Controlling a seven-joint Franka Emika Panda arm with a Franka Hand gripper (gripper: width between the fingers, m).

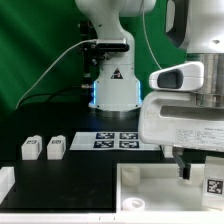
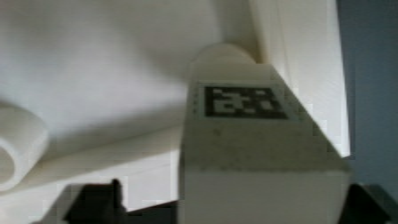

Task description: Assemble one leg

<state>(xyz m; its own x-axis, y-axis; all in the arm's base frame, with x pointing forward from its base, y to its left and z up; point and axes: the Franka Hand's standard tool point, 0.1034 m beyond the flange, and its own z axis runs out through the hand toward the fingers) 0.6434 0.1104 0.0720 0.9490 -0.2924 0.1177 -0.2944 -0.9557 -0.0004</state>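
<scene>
My gripper (image 1: 200,172) hangs at the exterior view's right, over the large flat white panel (image 1: 150,192). It is open above a leg (image 1: 213,185), a small white block with a black-and-white tag. In the wrist view the leg (image 2: 240,120) stands out between the dark fingers (image 2: 98,202), tag facing the camera, its far end on the panel (image 2: 107,80) near that panel's edge. A round corner socket (image 2: 15,140) shows beside it. Two more legs (image 1: 31,148) (image 1: 55,147) stand side by side on the black table at the exterior view's left.
The marker board (image 1: 115,140) lies on the table in front of the robot base (image 1: 112,80). A white part (image 1: 5,182) shows at the exterior view's lower left edge. A green backdrop stands behind.
</scene>
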